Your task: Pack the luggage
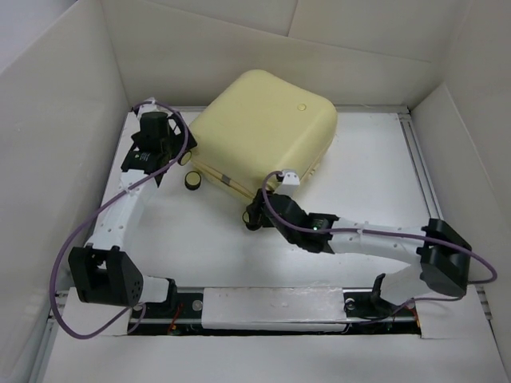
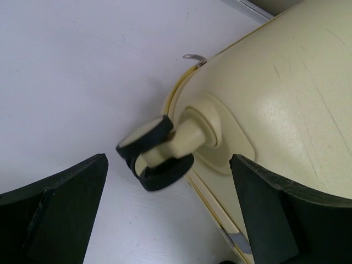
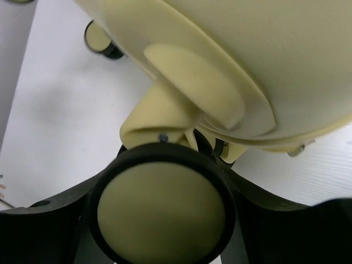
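The luggage (image 1: pixel 263 120), a pale yellow hard-shell suitcase, lies closed at the back middle of the white table. My left gripper (image 1: pixel 176 158) stands open at its left corner. In the left wrist view its wide-apart fingers (image 2: pixel 66 203) flank a cream-and-black caster wheel (image 2: pixel 157 154) without touching it, beside the shell (image 2: pixel 286 99). My right gripper (image 1: pixel 254 214) is at the luggage's near corner. In the right wrist view another caster wheel (image 3: pixel 162 212) fills the gap, with the black fingers (image 3: pixel 55 220) pressed against both sides of it. The shell (image 3: pixel 247 55) looms just above.
Tall cardboard walls (image 1: pixel 56 159) close in the table on the left, back and right. A metal rail (image 1: pixel 419 159) runs along the right side. A white block (image 1: pixel 271 307) lies along the near edge between the arm bases. A loose-looking third wheel (image 1: pixel 192 181) sits by the luggage's left side.
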Action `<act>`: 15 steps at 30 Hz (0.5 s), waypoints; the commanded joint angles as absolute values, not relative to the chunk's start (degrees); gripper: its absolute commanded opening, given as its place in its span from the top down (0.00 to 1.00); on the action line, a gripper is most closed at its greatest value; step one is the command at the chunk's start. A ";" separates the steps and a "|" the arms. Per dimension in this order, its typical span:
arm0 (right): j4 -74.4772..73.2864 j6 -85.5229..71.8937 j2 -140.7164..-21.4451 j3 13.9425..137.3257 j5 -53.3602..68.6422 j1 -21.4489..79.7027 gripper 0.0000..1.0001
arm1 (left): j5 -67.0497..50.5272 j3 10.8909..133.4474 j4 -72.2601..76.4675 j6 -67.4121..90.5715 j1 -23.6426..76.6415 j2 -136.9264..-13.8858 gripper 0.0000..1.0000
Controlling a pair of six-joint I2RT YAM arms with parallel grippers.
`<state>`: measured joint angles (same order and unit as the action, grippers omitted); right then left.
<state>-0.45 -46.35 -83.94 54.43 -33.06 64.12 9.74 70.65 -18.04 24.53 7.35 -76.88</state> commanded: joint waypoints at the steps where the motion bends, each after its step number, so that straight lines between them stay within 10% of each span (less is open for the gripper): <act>1: -3.77 -45.53 -73.25 49.33 -43.68 61.44 0.82 | 7.48 69.26 -17.75 25.58 7.29 -71.91 0.09; 15: -10.11 -25.32 -47.81 40.78 -25.33 45.54 0.79 | -12.65 47.04 -13.19 26.28 12.48 -49.68 0.08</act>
<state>-17.63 -30.39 -50.43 37.76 -30.04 48.62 -7.49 50.35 -17.45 25.47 12.71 -53.69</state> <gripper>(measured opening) 0.620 0.920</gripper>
